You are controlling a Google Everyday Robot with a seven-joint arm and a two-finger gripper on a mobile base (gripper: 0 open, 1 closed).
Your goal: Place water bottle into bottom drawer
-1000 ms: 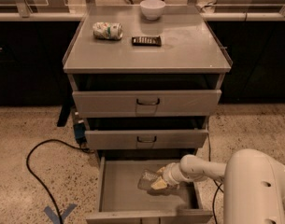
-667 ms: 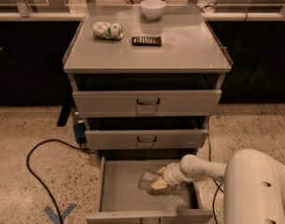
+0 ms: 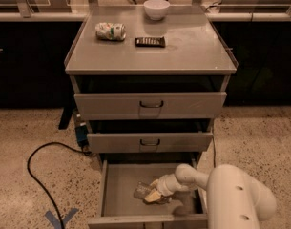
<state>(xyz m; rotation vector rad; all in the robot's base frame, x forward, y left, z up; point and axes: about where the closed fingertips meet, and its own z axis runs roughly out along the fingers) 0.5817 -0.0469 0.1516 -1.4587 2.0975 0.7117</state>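
Note:
The bottom drawer (image 3: 117, 184) of the grey cabinet is pulled open, with a flat grey floor. The small clear water bottle (image 3: 142, 191) is held in my gripper, being lowered into the drawer, near the middle. My gripper (image 3: 153, 193) reaches down into the drawer from the right, at the bottle's right end, with its pale fingers around the bottle. My white arm fills the lower right.
The two upper drawers (image 3: 150, 104) with dark handles stand slightly open above. On the cabinet top are a crushed white-green can (image 3: 110, 31), a dark flat remote-like object (image 3: 150, 42) and a white bowl (image 3: 156, 8). A black cable (image 3: 40, 171) lies on the floor at left.

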